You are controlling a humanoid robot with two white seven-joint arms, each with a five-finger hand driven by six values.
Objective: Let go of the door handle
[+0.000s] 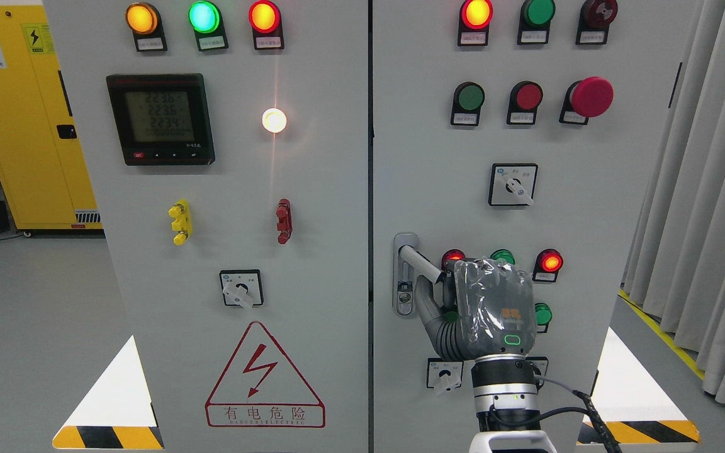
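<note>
On the right cabinet door (425, 157), the silver door handle (419, 259) sticks out from its lock plate (404, 296), angled down to the right. My right hand (447, 283), wrapped in clear plastic, comes up from the bottom edge and is closed around the handle's outer end. The thumb (427, 305) reaches up under the lever. The back of the hand (494, 302) hides the other fingers and the tip of the handle. My left arm does not show.
Indicator lamps, push buttons, a red mushroom button (591, 96) and rotary switches (513, 184) cover both doors. The left door carries a meter (160, 118) and a high-voltage warning triangle (264, 377). A yellow cabinet (16, 126) stands at the far left and grey curtains (708, 189) at the right.
</note>
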